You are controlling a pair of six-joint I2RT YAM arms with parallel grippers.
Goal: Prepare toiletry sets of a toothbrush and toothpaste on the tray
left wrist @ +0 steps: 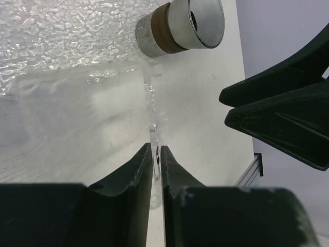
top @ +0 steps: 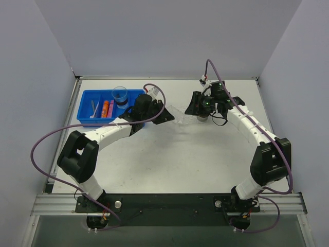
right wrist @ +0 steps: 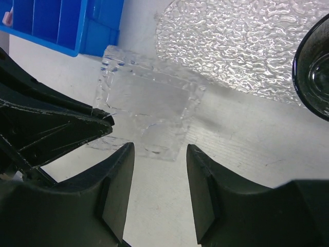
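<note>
At the bottom of the left wrist view, the left gripper (left wrist: 157, 150) is pinched on the thin clear rim of a plastic piece, a grip the overhead view cannot resolve. In the right wrist view, the right gripper (right wrist: 158, 149) hangs spread by the same smooth clear piece. At the overhead view's upper left, the toothbrush (top: 93, 108) and toothpaste (top: 105, 108) lie in the blue bin (top: 103, 92).

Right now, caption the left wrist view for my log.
Left gripper pinches a thin clear plastic edge near a brown-banded metal cup.
</note>
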